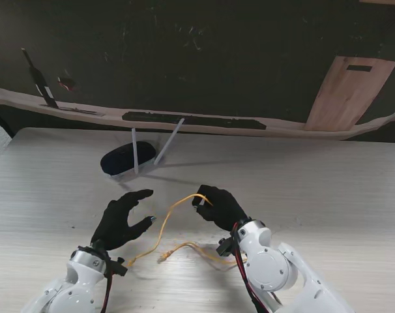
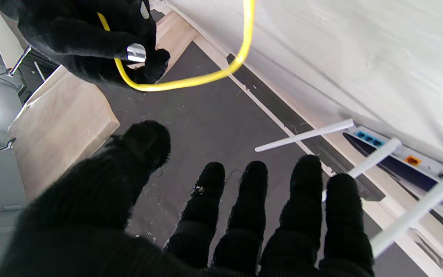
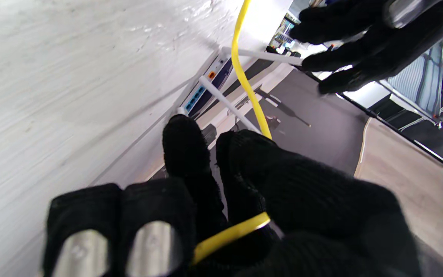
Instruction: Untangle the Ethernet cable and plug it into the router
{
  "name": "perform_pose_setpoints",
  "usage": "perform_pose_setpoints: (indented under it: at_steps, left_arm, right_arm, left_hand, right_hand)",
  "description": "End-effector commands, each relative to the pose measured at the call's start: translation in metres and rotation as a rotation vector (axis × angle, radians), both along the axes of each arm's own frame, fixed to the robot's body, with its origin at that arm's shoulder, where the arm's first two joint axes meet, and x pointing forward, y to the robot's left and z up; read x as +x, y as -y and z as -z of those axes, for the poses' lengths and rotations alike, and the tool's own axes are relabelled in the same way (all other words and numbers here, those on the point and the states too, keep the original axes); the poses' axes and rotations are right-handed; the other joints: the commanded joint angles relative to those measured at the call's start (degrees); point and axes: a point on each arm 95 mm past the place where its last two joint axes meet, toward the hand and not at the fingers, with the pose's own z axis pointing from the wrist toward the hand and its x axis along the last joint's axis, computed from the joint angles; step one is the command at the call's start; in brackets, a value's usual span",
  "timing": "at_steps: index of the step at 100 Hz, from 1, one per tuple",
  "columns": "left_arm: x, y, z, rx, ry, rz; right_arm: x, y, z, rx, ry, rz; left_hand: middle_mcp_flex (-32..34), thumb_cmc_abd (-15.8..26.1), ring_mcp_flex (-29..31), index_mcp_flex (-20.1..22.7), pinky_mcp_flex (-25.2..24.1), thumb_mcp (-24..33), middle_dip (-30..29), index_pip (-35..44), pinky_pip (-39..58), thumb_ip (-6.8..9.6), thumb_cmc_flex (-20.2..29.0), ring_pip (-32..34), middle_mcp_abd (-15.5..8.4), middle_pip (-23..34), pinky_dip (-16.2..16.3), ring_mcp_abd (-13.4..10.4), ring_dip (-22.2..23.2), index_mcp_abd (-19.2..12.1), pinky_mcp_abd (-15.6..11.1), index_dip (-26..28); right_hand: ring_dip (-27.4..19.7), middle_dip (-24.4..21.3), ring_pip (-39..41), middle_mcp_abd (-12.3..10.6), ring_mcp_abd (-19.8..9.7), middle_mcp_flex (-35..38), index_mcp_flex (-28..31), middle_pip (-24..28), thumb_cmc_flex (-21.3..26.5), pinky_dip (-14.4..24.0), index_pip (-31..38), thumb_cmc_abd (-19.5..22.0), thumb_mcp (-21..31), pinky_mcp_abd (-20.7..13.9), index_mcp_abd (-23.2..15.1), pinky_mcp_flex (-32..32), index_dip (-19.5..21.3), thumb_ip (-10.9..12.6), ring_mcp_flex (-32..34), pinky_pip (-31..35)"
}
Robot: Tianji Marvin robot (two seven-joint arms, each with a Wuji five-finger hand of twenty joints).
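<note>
A yellow Ethernet cable [image 1: 163,229] runs over the table between my hands, one plug end [image 1: 163,258] lying near me. My right hand [image 1: 218,207], in a black glove, is shut on the cable [image 3: 229,234] and holds a raised loop of it [image 2: 190,81]. My left hand [image 1: 124,219] hovers to the left of the loop with fingers [image 2: 254,200] spread, holding nothing. The router [image 1: 122,162], dark on top with white antennas [image 1: 135,150], stands farther from me, its blue and orange ports [image 2: 383,148] facing my hands.
The pale wooden table [image 1: 328,189] ends at its far edge against a dark upright panel. A light wooden board [image 1: 349,93] is on the panel at the far right. A dark strip [image 1: 194,120] lies just past the far edge.
</note>
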Motion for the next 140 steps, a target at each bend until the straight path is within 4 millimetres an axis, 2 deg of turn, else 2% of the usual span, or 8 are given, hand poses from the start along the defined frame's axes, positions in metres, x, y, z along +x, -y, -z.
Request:
perform_pose_setpoints:
  at_steps: [1,26,50,55,79,119,134,140]
  left_arm:
    - [-0.008,-0.006,-0.001,0.048,-0.026,0.016]
    - [-0.022,-0.027,0.007,0.226,-0.113,0.029]
    - [-0.027,-0.034,0.019,0.376,-0.231,0.098]
    - [-0.027,-0.034,0.02,0.407,-0.252,0.111]
    - [-0.028,-0.03,0.026,0.485,-0.333,0.168]
    - [-0.026,-0.014,0.04,0.49,-0.379,0.22]
    - [-0.026,-0.009,0.044,0.475,-0.398,0.217]
    - [-0.027,-0.008,0.045,0.476,-0.397,0.211]
  right_arm:
    - [-0.002,0.005,0.005,-0.002,-0.003,0.011]
    - [0.001,0.019,0.005,0.001,0.015,0.059]
    - [0.003,0.022,0.006,0.008,0.011,0.088]
    - [0.003,0.022,0.007,0.008,0.008,0.093]
    - [0.004,0.023,0.009,0.006,-0.001,0.114]
    - [0.005,0.022,0.009,0.018,0.002,0.122]
    - [0.006,0.021,0.009,0.024,0.005,0.129]
    - [0.006,0.021,0.009,0.026,0.005,0.132]
  left_hand:
    - [2.7,1.3,2.0,2.6,0.9,-1.5,-0.2,0.1,2.7,-0.08,0.4,1.3,-0.2,0.5,0.8,-1.4,0.7,-1.1,-1.6,-0.2]
    - [3.9,2.8,1.8,5.0,0.9,-5.1,-0.2,1.4,1.5,0.38,3.7,0.1,-0.7,0.0,0.4,-2.4,0.1,-1.9,-2.6,0.6]
    - [0.2,-1.6,-2.7,4.3,-2.2,-0.4,-1.3,1.2,-8.2,0.15,2.3,-6.0,-2.6,-2.7,-4.9,-5.8,-2.9,-4.1,-6.5,0.7]
    - [-0.9,-3.0,-3.9,4.1,-2.8,2.1,-1.5,1.5,-10.3,-0.01,4.6,-7.5,-3.2,-3.2,-6.1,-6.6,-3.6,-4.8,-7.5,0.9]
    - [-4.0,-2.1,-8.9,3.6,-3.7,1.1,-2.9,2.4,-22.7,0.08,8.2,-12.9,-3.8,-5.3,-12.4,-8.6,-7.0,-8.3,-11.5,1.3]
    - [-5.4,-0.6,-10.6,3.5,-3.5,0.4,-3.1,2.3,-27.7,0.26,7.7,-13.4,-3.6,-5.6,-13.5,-8.7,-7.8,-8.6,-12.5,1.2]
    - [-4.0,3.7,-10.6,6.8,-3.4,-5.0,-2.8,6.8,-27.9,0.09,12.4,-12.7,-4.1,-4.6,-12.0,-8.6,-7.8,-9.7,-12.2,3.4]
    - [-2.7,4.3,-10.3,8.5,-3.4,-11.5,-2.5,10.3,-27.3,-1.36,17.7,-12.2,-4.5,-3.9,-11.4,-8.5,-7.8,-10.5,-12.2,4.7]
  right_hand:
    - [1.1,0.6,4.8,10.5,-3.8,7.9,1.0,14.6,1.7,1.0,1.7,1.0,-0.7,-10.3,-0.6,2.6,0.0,-0.6,-1.1,13.6]
    - [1.4,0.6,4.7,10.7,-3.7,8.1,1.2,14.6,1.6,1.0,1.5,0.8,-0.4,-10.0,-0.2,2.5,-0.2,-0.6,-1.1,13.6]
    - [1.5,0.6,4.6,10.7,-3.7,8.2,1.2,14.7,1.6,0.8,1.5,0.6,-0.2,-9.8,0.0,2.5,-0.2,-0.6,-1.1,13.6]
    - [1.5,0.6,4.6,10.7,-3.7,8.2,1.3,14.7,1.6,0.8,1.5,0.6,-0.1,-9.8,0.1,2.5,-0.2,-0.6,-1.1,13.6]
    - [1.6,0.6,4.5,10.7,-3.9,8.3,1.4,14.8,1.7,0.5,1.5,0.4,0.0,-9.5,0.2,2.4,-0.2,-0.6,-1.1,13.6]
    - [1.7,0.6,4.5,10.8,-3.8,8.6,1.5,15.0,1.6,0.1,1.5,0.2,0.2,-9.2,0.3,2.4,-0.3,-0.6,-1.1,13.6]
    - [1.8,0.7,4.5,10.7,-3.8,8.6,1.2,15.0,1.5,0.1,1.4,0.2,0.3,-9.1,0.6,2.4,-0.3,-0.7,-1.1,13.6]
    - [1.7,0.6,4.5,10.8,-3.8,8.6,1.2,15.0,1.4,0.0,1.5,0.1,0.3,-9.1,0.6,2.4,-0.2,-0.7,-1.1,13.6]
